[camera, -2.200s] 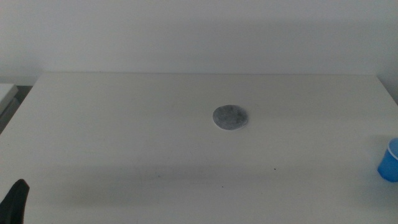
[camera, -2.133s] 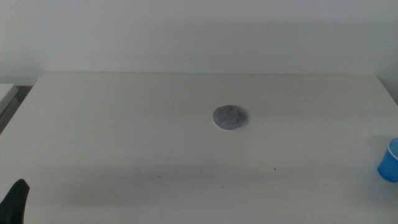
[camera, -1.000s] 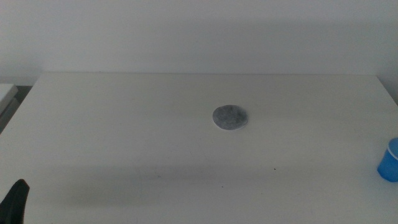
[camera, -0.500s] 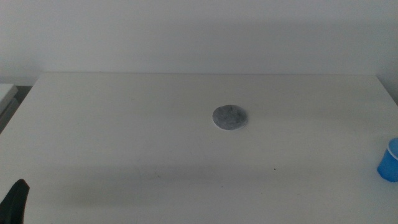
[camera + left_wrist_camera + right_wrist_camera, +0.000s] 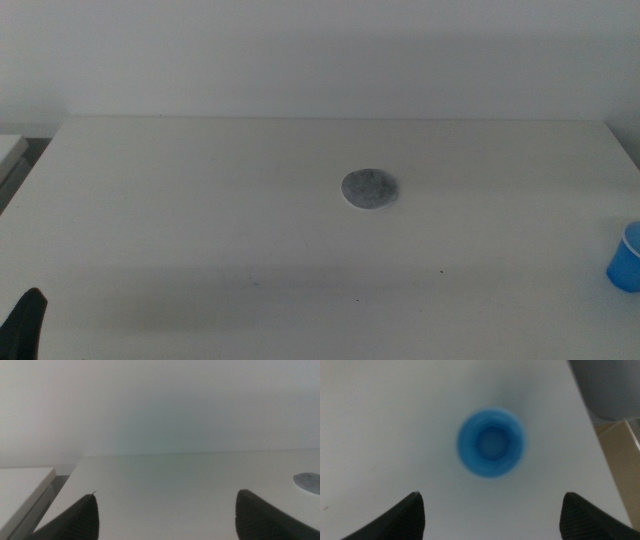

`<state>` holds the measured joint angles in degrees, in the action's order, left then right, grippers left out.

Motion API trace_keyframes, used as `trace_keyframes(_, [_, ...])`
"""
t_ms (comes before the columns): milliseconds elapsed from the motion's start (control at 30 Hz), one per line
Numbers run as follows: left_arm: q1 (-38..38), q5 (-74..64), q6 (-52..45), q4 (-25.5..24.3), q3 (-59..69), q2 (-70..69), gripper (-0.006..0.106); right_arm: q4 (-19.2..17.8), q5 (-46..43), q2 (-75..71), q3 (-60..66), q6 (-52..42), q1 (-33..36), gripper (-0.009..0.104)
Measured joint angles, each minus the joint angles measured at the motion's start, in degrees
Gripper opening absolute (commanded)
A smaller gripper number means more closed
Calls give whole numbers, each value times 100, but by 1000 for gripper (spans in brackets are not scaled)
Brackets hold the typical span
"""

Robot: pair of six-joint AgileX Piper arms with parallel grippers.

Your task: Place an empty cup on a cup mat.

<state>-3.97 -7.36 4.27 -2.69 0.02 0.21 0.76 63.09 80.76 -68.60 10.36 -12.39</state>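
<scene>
The blue cup (image 5: 626,257) stands upright on the white table at its far right side, partly cut off by the middle view's edge. The right wrist view looks straight down into the cup (image 5: 491,443), which is empty. My right gripper (image 5: 491,495) is above it with jaws wide open, holding nothing; it is out of the middle view. The speckled grey cup mat (image 5: 369,188) lies flat near the table's middle, bare; it also shows in the left wrist view (image 5: 307,482). My left gripper (image 5: 167,494) waits open at the table's front left corner (image 5: 25,325).
The white table (image 5: 200,220) ends close beyond the cup, where a grey object (image 5: 605,385) and a brown cardboard box show off its edge. A white surface (image 5: 20,485) lies beside the table's left side. A plain wall stands behind.
</scene>
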Motion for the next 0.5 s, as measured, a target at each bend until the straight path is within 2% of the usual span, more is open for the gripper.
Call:
trace_keyframes(200, [0,0,0,0,0,0,94,5,-9,623,-72,-203,-418,93])
trace_keyframes(500, [0,0,0,0,0,0,94,5,-380,1669,-72,-242,-428,93])
